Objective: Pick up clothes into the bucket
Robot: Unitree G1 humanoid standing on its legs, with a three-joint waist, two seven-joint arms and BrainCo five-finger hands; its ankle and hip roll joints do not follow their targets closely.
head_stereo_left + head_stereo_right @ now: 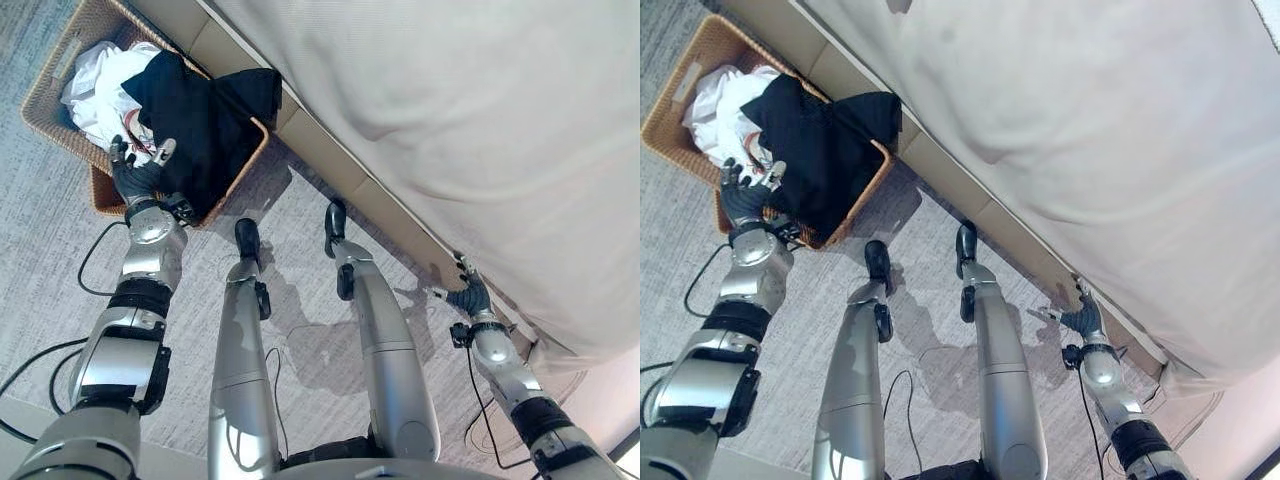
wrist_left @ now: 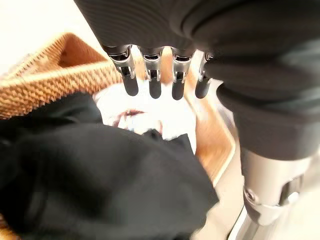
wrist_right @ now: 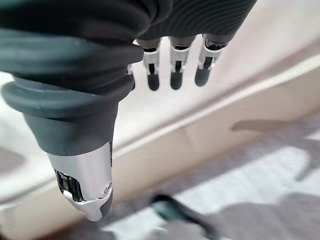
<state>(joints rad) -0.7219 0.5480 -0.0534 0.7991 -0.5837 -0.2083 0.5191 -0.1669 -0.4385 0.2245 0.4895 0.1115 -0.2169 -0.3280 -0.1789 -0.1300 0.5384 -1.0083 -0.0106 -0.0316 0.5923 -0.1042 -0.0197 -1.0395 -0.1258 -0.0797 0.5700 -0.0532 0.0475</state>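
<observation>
Upper left: left hand [image 1: 137, 172] open-fingered over the black garment [image 1: 200, 120] draping the basket [image 1: 60, 62] rim — soft, limp, light; pinch a bunched fold.

A grey, faintly patterned carpet [image 1: 320, 350] spreads under me, lit unevenly with clear-edged shadows lying across it. Along my right runs a bed [image 1: 1090, 150] draped in a pale cream cover that hangs over its side. Below the cover I see the bed's beige base panel [image 1: 330, 160], which meets the carpet in a straight line.
</observation>
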